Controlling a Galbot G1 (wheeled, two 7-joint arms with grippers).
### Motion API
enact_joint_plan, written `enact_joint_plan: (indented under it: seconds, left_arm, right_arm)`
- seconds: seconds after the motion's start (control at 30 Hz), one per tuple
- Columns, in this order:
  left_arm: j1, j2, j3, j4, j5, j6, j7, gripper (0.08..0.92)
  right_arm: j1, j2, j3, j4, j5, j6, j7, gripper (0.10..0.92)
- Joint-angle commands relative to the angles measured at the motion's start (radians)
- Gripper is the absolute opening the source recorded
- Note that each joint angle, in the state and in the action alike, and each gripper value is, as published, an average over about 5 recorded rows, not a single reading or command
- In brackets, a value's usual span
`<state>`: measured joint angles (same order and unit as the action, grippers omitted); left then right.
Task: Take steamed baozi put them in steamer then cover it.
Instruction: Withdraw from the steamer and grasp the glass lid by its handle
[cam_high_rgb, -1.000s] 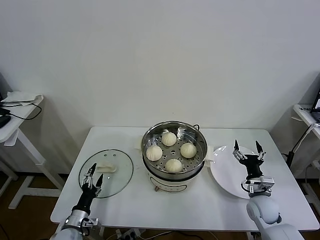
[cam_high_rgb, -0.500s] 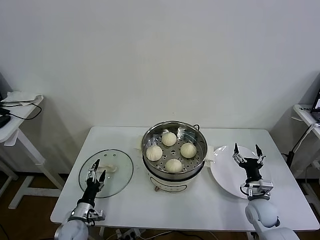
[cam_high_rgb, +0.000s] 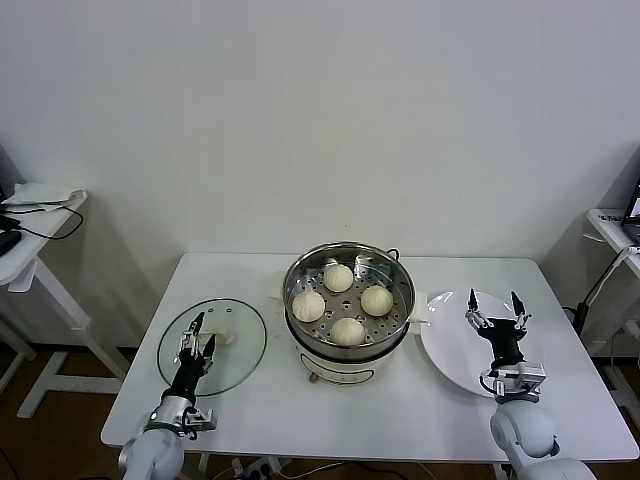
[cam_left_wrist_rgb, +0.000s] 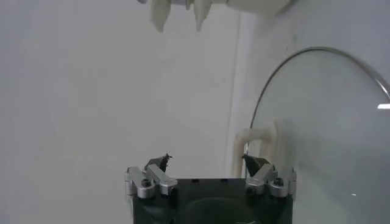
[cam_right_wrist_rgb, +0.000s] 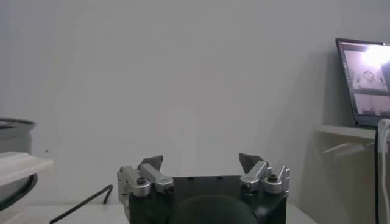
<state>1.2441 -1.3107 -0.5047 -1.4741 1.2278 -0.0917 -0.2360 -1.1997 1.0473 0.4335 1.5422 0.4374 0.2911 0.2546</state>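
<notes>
Now left gripper, fingers spread, is hovering over round glass lid; missing its white handle is risking a slip. Right gripper, also spread, is idling over flat white plate.

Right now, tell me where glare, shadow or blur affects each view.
Head view: even light, soft shadow on the wall at far left, bright reflections inside the steamer. Left wrist view: pale and washed out, the glass lid barely distinct from the table, with a small highlight at its rim. Right wrist view: the laptop screen glows brightly against a plain wall; the nearby left edge looks soft.
</notes>
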Motion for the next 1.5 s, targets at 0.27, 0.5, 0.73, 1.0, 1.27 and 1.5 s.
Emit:
enact_joint_plan:
  seconds: [0.27, 0.5, 0.73, 1.0, 1.27, 1.5]
  left_arm:
    - [-0.068, -0.003, 0.010, 0.065, 0.020, 0.019, 0.008, 0.823]
    - [-0.090, -0.004, 0.013, 0.078, 0.023, 0.025, 0.014, 0.823]
    - [-0.103, -0.003, 0.020, 0.095, 0.033, 0.026, 0.023, 0.821]
    - [-0.110, -0.004, 0.023, 0.113, 0.053, 0.032, 0.036, 0.658]
    - [-0.111, -0.002, 0.024, 0.120, 0.057, 0.040, 0.050, 0.424]
    - [-0.099, -0.003, -0.007, 0.064, 0.063, 0.015, 0.028, 0.227]
  right_arm:
    - [-0.001, 0.010, 0.001, -0.006, -0.008, 0.005, -0.004, 0.823]
    - [-0.002, 0.012, 0.002, -0.007, -0.010, 0.007, -0.004, 0.823]
    - [0.000, 0.011, 0.004, -0.004, -0.009, 0.007, -0.002, 0.823]
    - [0.006, 0.014, 0.002, 0.004, -0.009, 0.005, 0.004, 0.823]
    - [0.017, 0.016, -0.003, 0.012, -0.008, 0.001, 0.010, 0.823]
    - [0.017, 0.019, -0.008, 0.019, -0.011, 0.001, 0.012, 0.823]
